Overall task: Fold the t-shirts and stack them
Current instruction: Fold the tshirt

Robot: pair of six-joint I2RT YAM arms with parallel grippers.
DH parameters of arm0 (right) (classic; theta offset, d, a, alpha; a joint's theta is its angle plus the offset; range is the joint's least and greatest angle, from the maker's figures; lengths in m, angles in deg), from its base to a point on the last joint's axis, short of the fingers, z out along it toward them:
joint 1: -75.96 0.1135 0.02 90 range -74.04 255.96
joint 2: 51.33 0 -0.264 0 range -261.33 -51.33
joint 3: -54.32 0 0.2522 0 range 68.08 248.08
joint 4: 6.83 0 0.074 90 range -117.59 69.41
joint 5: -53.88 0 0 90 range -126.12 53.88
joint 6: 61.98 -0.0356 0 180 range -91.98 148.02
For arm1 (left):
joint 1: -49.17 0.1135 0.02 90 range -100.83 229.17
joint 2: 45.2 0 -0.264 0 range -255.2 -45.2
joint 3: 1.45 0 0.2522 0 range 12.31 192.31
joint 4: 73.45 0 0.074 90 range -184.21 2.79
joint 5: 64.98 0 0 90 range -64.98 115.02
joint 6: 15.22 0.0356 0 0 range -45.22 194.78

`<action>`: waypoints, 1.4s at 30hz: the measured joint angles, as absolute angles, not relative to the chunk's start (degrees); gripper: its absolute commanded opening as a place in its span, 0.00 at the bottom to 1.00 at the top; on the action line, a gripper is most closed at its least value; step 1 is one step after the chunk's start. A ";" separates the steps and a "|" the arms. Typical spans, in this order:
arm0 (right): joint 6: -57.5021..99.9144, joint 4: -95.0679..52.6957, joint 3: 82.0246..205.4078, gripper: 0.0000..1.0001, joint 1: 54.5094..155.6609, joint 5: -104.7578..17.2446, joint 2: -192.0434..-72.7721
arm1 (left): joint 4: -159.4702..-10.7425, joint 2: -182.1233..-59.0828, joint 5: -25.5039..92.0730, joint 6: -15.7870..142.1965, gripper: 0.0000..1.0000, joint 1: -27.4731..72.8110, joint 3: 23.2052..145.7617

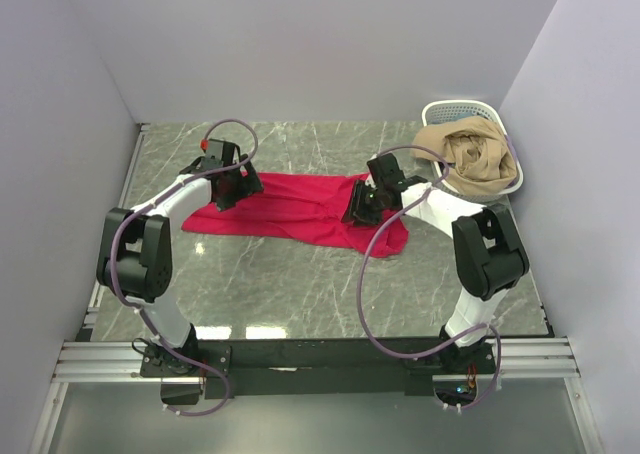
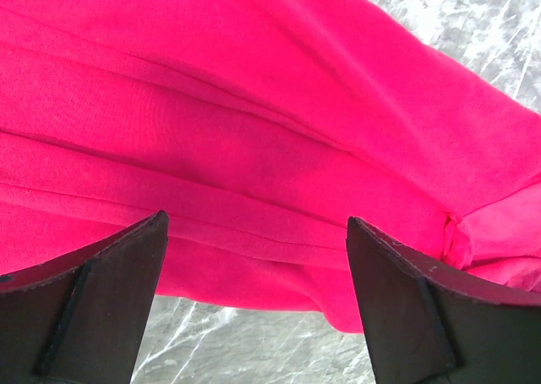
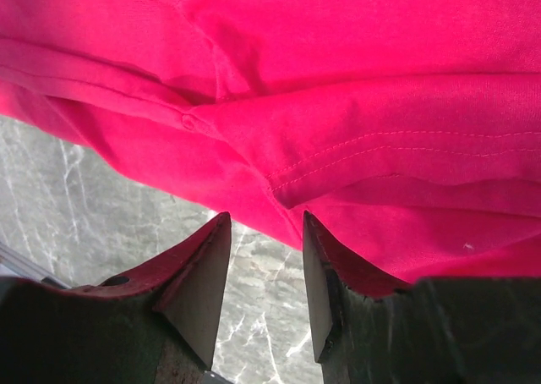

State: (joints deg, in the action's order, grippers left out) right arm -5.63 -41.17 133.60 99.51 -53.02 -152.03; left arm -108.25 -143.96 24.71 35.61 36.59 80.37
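Your left wrist view shows what the top view hides: the left gripper (image 2: pixel 254 223) has its fingers spread wide with nothing between them, and long pleats of the crimson t-shirt (image 2: pixel 254 105) run just beyond the tips. In the right wrist view, the right gripper (image 3: pixel 266 219) is parted by a narrow gap. Only the grey marble table (image 3: pixel 84 189) shows in that gap, and a stitched hem lies just ahead of the fingertips.

Only the top view gives you the layout. The shirt lies rumpled and stretched across the middle of the table, with the left gripper at its 9 o'clock end and the right gripper toward its 3 o'clock end. Far off at 2 o'clock, a white lattice basket (image 1: pixel 460 107) holds a bunched tan garment (image 1: pixel 475 154).
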 measured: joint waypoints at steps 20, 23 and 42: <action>-5.52 -40.29 133.73 0.00 100.41 -50.90 -156.32 | -109.25 -144.48 23.55 36.02 0.93 36.59 80.37; -5.30 -40.56 134.58 0.00 100.47 -50.38 -156.32 | -109.30 -144.53 23.44 36.20 0.93 36.59 80.39; -1.06 -53.23 170.89 0.69 100.32 -39.93 -174.94 | -109.36 -147.59 23.74 36.46 0.93 36.59 81.20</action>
